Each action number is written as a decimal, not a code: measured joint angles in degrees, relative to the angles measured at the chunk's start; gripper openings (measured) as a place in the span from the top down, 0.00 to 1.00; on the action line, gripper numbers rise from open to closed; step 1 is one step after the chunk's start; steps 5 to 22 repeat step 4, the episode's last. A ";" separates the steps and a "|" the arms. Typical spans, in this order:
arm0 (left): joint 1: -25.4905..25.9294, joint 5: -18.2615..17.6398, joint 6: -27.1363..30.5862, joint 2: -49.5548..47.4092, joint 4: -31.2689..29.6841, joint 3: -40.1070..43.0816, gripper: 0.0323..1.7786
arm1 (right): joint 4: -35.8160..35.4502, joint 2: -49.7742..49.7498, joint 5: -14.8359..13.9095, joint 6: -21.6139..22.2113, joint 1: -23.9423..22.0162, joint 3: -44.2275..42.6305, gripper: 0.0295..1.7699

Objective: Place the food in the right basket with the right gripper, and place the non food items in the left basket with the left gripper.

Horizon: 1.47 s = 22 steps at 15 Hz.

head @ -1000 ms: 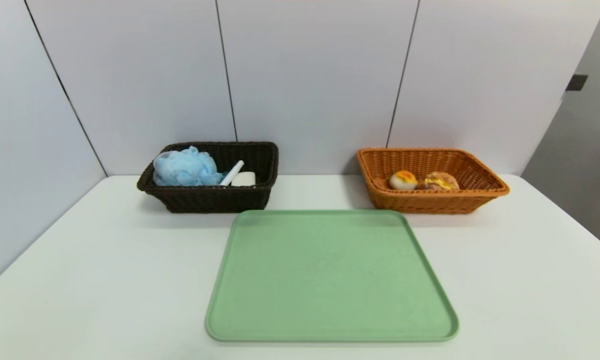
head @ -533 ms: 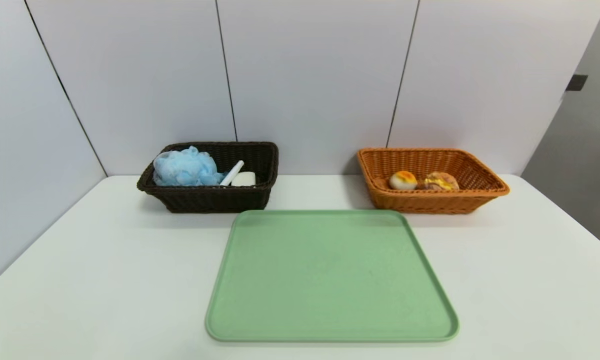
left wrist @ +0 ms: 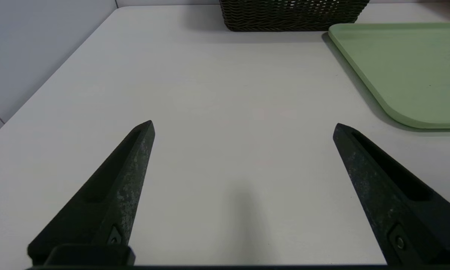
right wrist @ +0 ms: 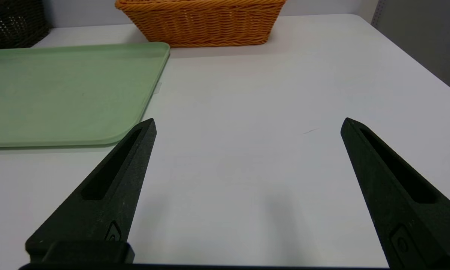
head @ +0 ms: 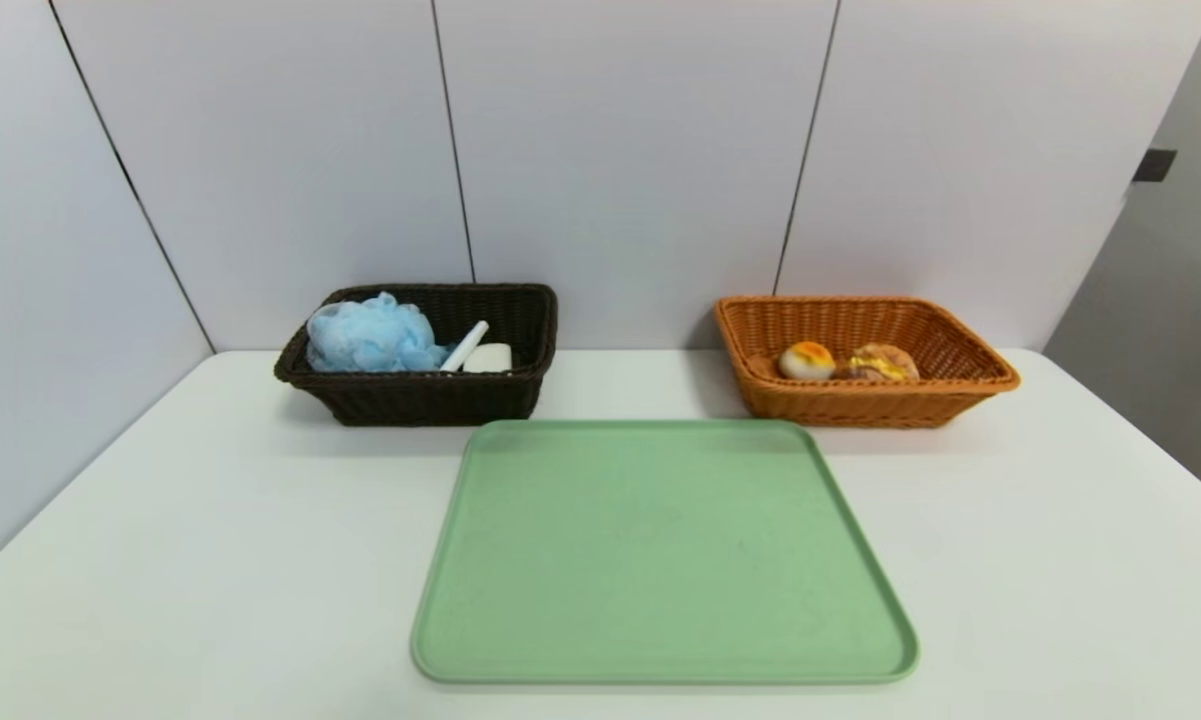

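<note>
Both left claw (left wrist: pixel 243 127) and right claw (right wrist: pixel 250 125) are held released over the counter (head: pixel 210 560), nothing just moved, sorting seemingly finished: bun (head: pixel 807 362) and cream puff (head: pixel 885 362) in orange basket (head: pixel 860 405), pouf (head: pixel 372 335), marker (head: pixel 465 346) and soap (head: pixel 488 358) in dark basket (head: pixel 430 400), along its back edge.

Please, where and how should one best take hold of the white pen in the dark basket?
Probably pinch the slim white pen across its raised upper end, from above: it leans upward, while the fluffy light-blue mesh pouf crowds its lower part.
</note>
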 joint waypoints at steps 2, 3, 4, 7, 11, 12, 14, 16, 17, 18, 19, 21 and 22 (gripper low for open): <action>0.02 0.00 0.02 0.00 0.00 0.02 0.05 | -0.10 0.00 0.02 -0.06 0.00 0.00 0.04; 0.02 0.00 -0.02 0.00 0.00 0.02 0.05 | -0.02 0.00 0.04 0.07 0.00 0.00 0.04; 0.00 0.02 0.02 0.00 0.00 0.00 0.05 | 0.02 0.00 0.00 0.13 0.00 0.00 0.04; 0.00 0.02 0.02 0.00 0.00 0.00 0.05 | 0.02 0.00 0.00 0.13 0.00 0.00 0.04; 0.00 0.02 0.02 0.00 0.00 0.00 0.05 | 0.02 0.00 0.00 0.13 0.00 0.00 0.04; 0.00 0.02 0.02 0.00 0.00 0.00 0.05 | 0.02 0.00 0.00 0.13 0.00 0.00 0.04; 0.00 0.02 0.02 0.00 0.00 0.00 0.05 | 0.02 0.00 0.00 0.13 0.00 0.00 0.04; 0.00 0.02 0.02 0.00 0.00 0.00 0.05 | 0.02 0.00 0.00 0.13 0.00 0.00 0.04; 0.00 0.02 0.02 0.00 0.00 0.00 0.05 | 0.02 0.00 0.00 0.13 0.00 0.00 0.04; 0.00 0.02 0.02 0.00 0.00 0.00 0.05 | 0.02 0.00 0.00 0.13 0.00 0.00 0.04; 0.00 0.02 0.02 0.00 0.00 0.00 0.05 | 0.02 0.00 0.00 0.13 0.00 0.00 0.04; 0.00 0.02 0.02 0.00 0.00 0.00 0.05 | 0.02 0.00 0.00 0.13 0.00 0.00 0.04; 0.00 0.02 0.02 0.00 0.00 0.00 0.05 | 0.02 0.00 0.00 0.13 0.00 0.00 0.04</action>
